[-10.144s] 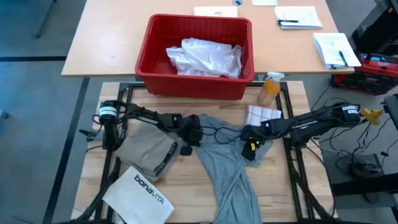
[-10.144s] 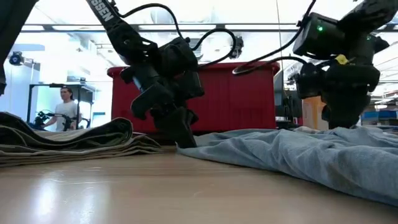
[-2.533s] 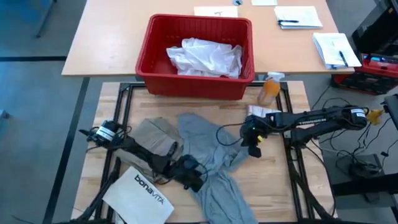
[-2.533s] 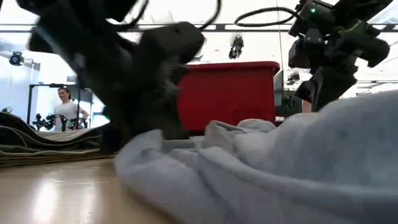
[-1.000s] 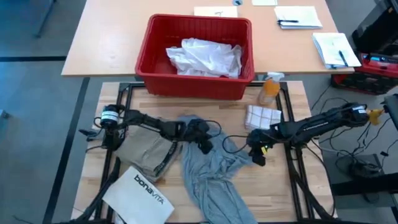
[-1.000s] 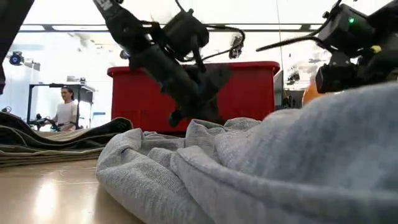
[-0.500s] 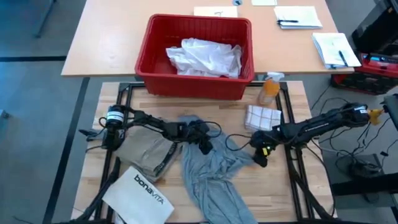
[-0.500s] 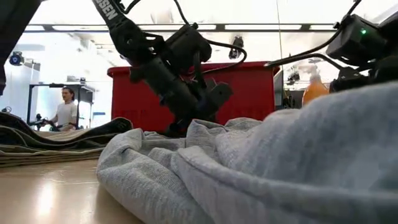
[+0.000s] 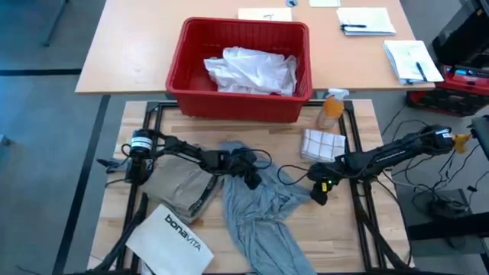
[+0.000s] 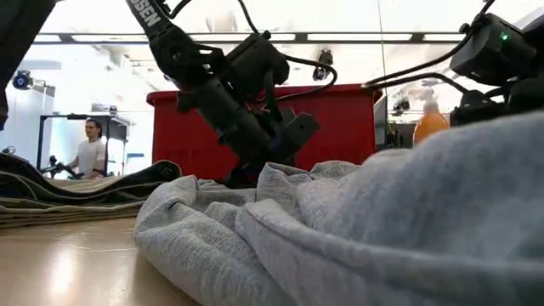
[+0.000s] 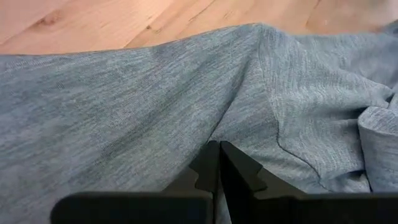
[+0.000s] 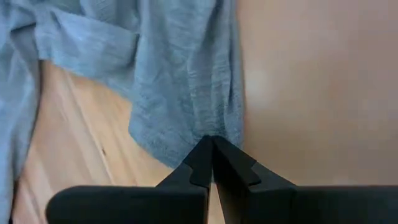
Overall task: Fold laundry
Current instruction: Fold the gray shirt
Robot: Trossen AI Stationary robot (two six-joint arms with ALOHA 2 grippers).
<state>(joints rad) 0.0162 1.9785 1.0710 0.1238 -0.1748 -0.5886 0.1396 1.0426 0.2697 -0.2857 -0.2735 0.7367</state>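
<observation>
The grey T-shirt (image 9: 258,206) lies crumpled on the table's middle, running toward the near edge. My left gripper (image 9: 250,180) is shut on its far part, and my right gripper (image 9: 319,192) is shut on its right edge. A folded khaki-tan piece (image 9: 182,183) lies flat at the left. The white shirt (image 9: 252,70) sits bunched inside the red basket (image 9: 191,76). In the low view the T-shirt (image 10: 382,229) hides both pairs of fingertips. My left gripper pinches a raised ridge of the T-shirt's far part (image 11: 214,132) between its two fingers, slanting down from the table's left. The cloth around it rests on the table. My right gripper pinches the T-shirt's right edge (image 12: 208,127) between its fingers, coming from the table's right. Wrinkles run together at the fingertips.
The stiff white "bonavita" bag (image 9: 172,237) lies at the near left. A checked cloth (image 9: 321,143) and an orange spray bottle (image 9: 331,112) stand at the far right. The red basket stands beyond the table's far edge. A person (image 10: 87,153) stands in the room behind.
My left gripper has come down a little onto the T-shirt's far part. My right gripper has gone slightly toward the table's right and near edges, its fingers still shut on the cloth. The T-shirt's shape has hardly changed.
</observation>
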